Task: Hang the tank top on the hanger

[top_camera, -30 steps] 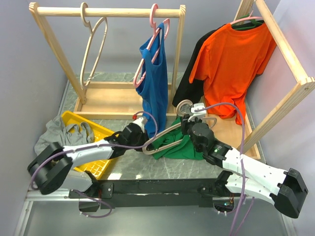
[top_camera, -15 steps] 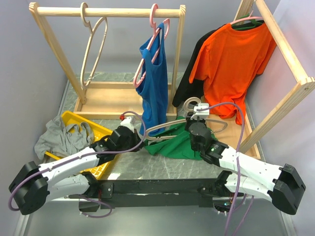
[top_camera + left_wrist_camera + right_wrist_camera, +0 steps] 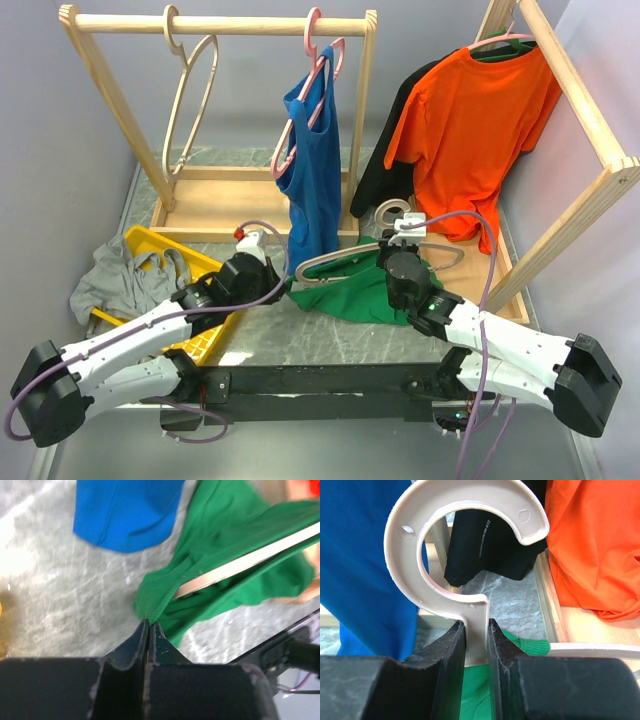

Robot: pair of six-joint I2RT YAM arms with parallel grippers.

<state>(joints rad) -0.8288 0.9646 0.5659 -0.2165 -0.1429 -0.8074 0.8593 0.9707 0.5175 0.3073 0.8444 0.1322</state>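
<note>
Right fingers (image 3: 459, 636): clenched on the neck of the thin pale beige wood-coloured hanger (image 3: 470, 495), just under its rounded hook; this keeps it tilted over the desk (image 3: 300, 340) so cloth can be fed along an arm.
Left fingers (image 3: 144, 630): pinched tight on a hem edge of the solid dark green tank top (image 3: 225, 540), drawing it leftward.
Tank top: bunched on the grey marbled desk, with one hanger arm lying among its folds.
Edges: the hanging blue tank top (image 3: 315, 170) is just beside the left fingers, and the wooden rack base (image 3: 230, 205) lies behind.
Room: bare desk toward the near edge looks like the freer way to pull.
</note>
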